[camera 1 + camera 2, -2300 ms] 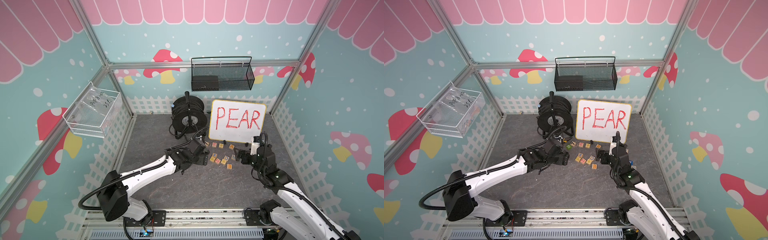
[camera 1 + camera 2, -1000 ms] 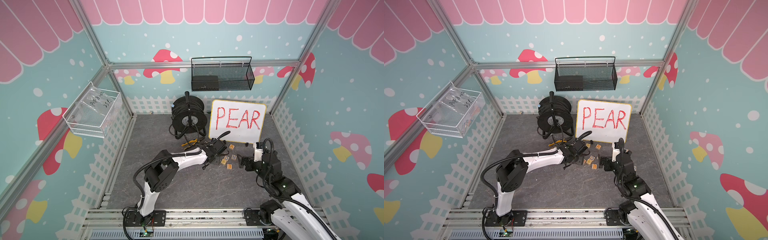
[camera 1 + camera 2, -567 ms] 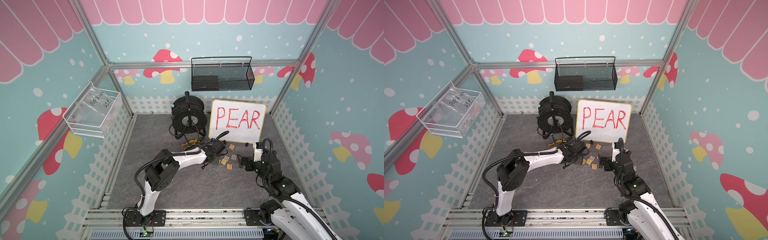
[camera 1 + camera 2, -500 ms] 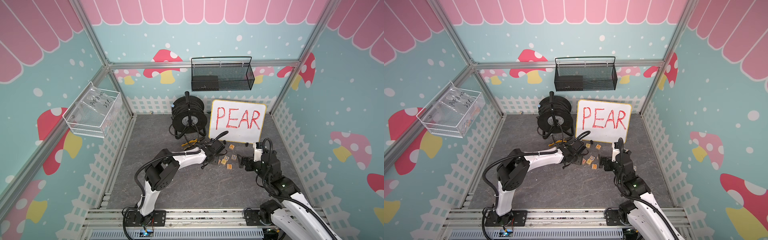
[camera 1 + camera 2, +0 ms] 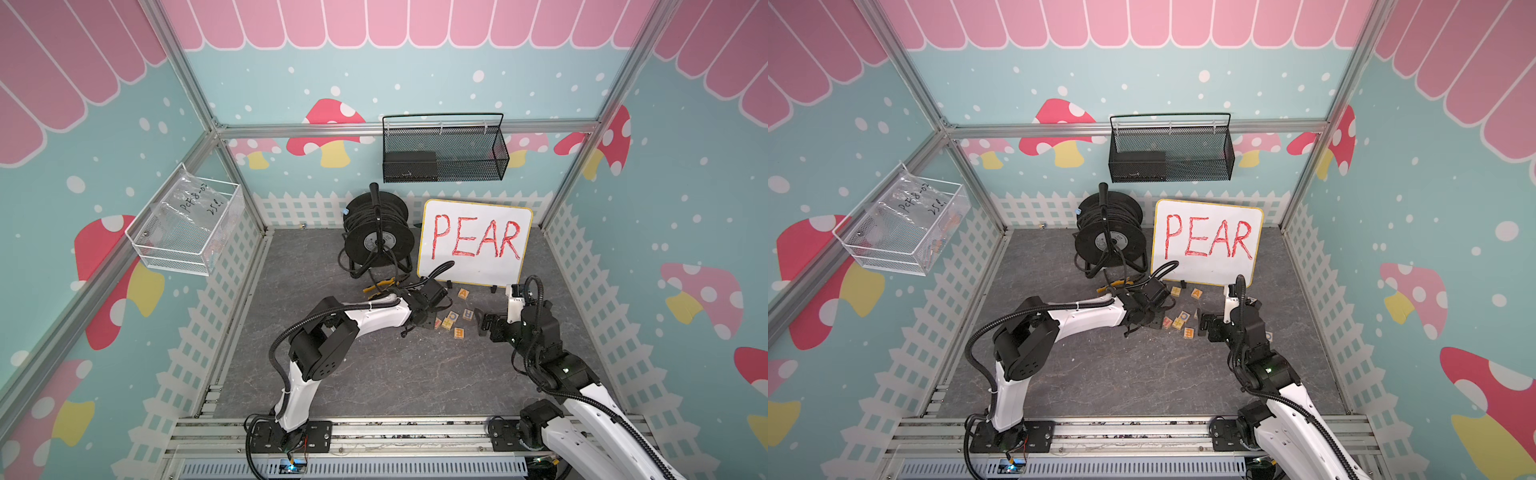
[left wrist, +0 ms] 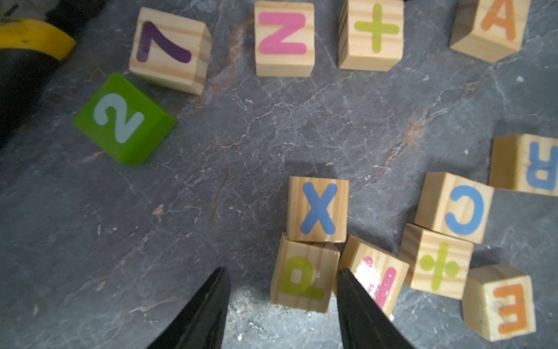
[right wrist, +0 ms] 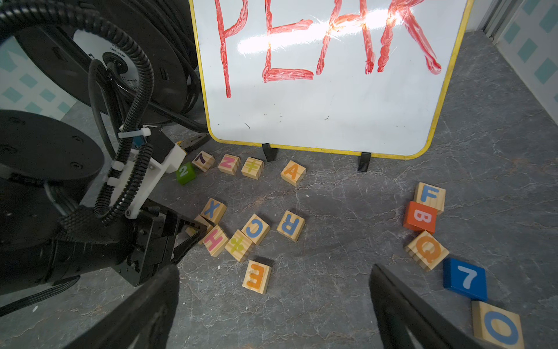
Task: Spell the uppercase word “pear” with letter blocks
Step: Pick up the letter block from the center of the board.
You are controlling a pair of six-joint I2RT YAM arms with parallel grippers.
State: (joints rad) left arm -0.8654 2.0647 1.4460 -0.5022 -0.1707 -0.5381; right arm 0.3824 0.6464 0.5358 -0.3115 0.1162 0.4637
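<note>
Straddling the P block [image 6: 303, 282], the left end effector [image 6: 283, 272] is sitting spread, not pinching it; the right end effector [image 7: 273, 269] is hovering well to the right of that block, spread wide.

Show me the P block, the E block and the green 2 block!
P block [image 6: 303, 278]: left wrist view, on its lettered face.
E block [image 7: 256, 276]: right wrist view, on its lettered face.
green 2 block [image 6: 119, 118]: left wrist view, on the digit.
</note>
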